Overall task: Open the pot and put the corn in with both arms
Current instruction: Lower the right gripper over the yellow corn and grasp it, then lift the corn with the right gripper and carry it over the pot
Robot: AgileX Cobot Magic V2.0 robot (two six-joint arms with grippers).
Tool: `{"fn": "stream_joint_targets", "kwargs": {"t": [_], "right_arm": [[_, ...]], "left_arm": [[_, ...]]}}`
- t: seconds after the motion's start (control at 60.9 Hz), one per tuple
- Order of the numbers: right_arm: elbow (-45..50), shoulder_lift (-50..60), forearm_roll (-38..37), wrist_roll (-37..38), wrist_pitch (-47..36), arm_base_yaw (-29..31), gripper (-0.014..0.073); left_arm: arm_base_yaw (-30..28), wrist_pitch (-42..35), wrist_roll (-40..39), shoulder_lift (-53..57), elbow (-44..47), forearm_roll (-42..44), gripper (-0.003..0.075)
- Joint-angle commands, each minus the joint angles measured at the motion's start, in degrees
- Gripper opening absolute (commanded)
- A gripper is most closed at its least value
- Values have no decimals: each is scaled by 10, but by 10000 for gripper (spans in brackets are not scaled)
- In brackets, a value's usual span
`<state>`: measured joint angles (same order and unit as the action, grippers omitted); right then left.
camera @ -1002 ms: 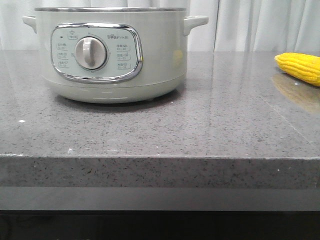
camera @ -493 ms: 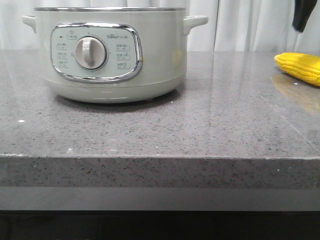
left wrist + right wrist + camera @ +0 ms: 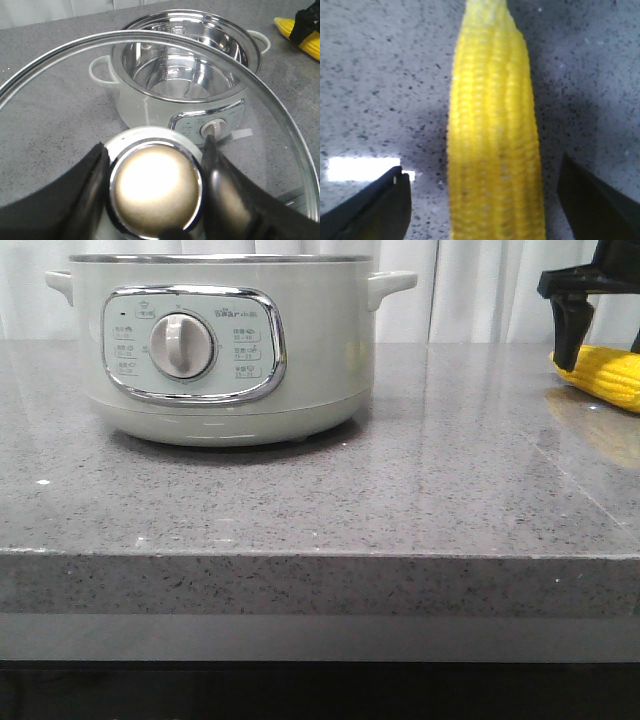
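Toward the right edge of the grey stone counter (image 3: 400,490) lies the corn (image 3: 605,375), flat on the surface and well apart from the pot (image 3: 225,350), which stands at the left rear. Pot is open; steel bowl appears empty in the left wrist view. Left gripper (image 3: 155,165) is clamped on the knob (image 3: 155,187) of the glass lid (image 3: 60,75), held clear of the pot. Right gripper (image 3: 480,195) is spread wide, one finger either side of the cob, gripping nothing. Assessment: cob is probably light, rigid, round and liable to roll; kernels give some purchase. Recommended hold: across the thick middle, fingers square to its length.
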<state>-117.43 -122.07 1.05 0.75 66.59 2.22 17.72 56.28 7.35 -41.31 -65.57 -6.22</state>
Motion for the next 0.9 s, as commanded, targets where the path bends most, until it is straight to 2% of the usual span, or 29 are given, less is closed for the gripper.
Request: {"fn": "stream_joint_targets", "kwargs": {"t": [0.0, 0.23, 0.312, 0.345, 0.411, 0.493, 0.608, 0.887], "right_arm": [[-19, 27, -1, -7, -8, 8, 610], [-19, 24, -1, -7, -3, 10, 610], [-19, 21, -1, -7, 4, 10, 577], [-19, 20, -1, -7, 7, 10, 550], [-19, 18, -1, -7, 13, 10, 428], [-19, 18, -1, -7, 14, 10, 321], [-20, 20, -1, -7, 15, 10, 232], [-41, 32, -1, -7, 27, 10, 223]], "left_arm": [[0, -85, -2, 3, -20, -10, 64], [0, -87, -2, 3, -20, -10, 64], [0, -88, -2, 3, -20, -10, 64], [0, -88, -2, 3, -20, -10, 64], [0, -88, -2, 3, -20, -10, 64], [0, -88, -2, 3, -20, -10, 64], [0, -88, -2, 3, -20, -10, 64], [0, -88, -2, 3, -20, -10, 64]]}}
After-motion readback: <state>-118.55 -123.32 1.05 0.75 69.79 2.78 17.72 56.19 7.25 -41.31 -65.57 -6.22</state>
